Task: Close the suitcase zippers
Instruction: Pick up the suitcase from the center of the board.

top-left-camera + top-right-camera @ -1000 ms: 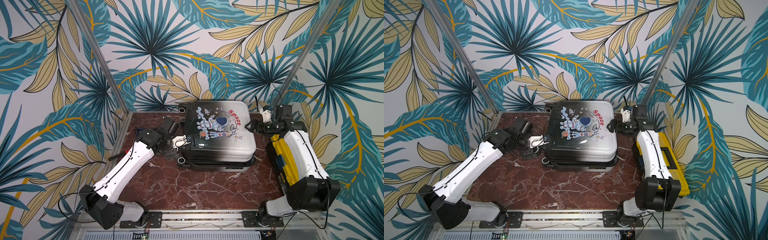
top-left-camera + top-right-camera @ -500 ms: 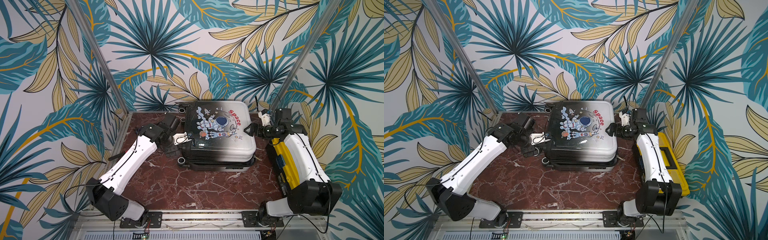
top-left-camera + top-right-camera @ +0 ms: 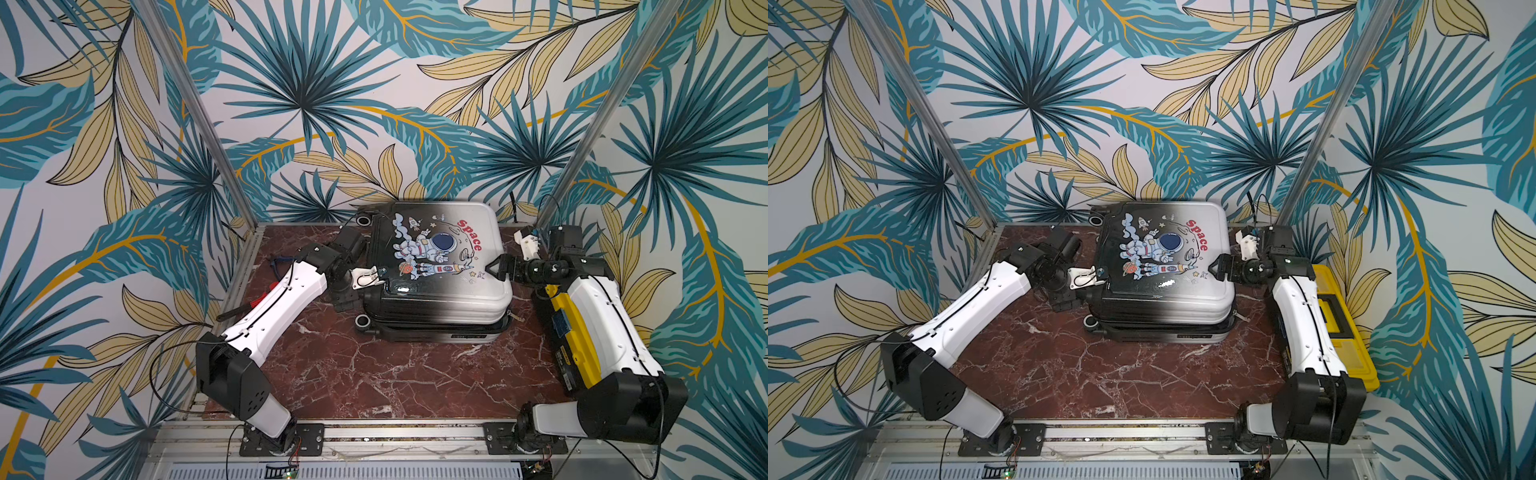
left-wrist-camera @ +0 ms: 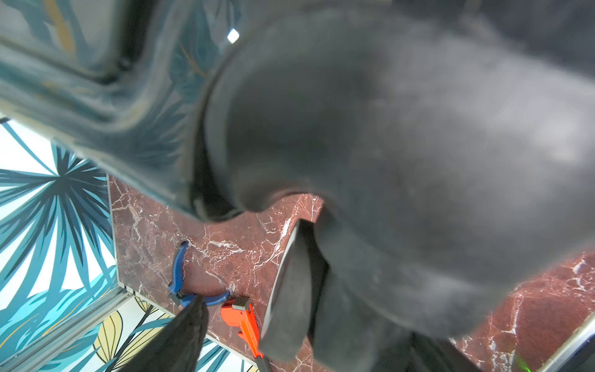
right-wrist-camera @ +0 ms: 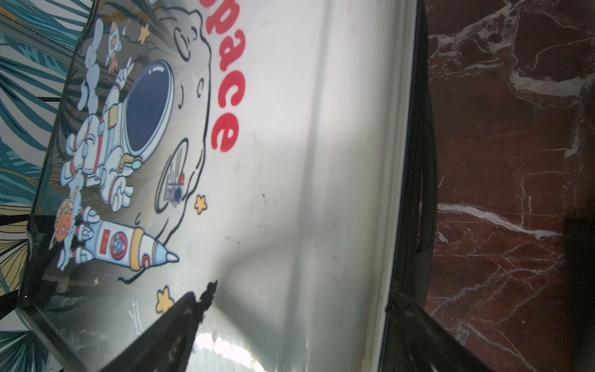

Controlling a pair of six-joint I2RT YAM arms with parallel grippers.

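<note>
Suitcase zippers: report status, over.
Left gripper open beside suitcase; right gripper open over its lid edge. Lid down, zippers unclear. Yellow toolbox apart, under right arm.

I see leaf-print wallpaper (image 3: 299, 104) in teal and yellow on every wall. Two slanting aluminium posts (image 3: 199, 112) stand at the back corners of an evenly lit red-brown marble tabletop (image 3: 395, 374), which has a metal rail (image 3: 407, 434) along its front.

The right claw (image 5: 301, 294) gapes wide over the suitcase (image 5: 289, 145), beside its zippers (image 5: 415, 161).
</note>
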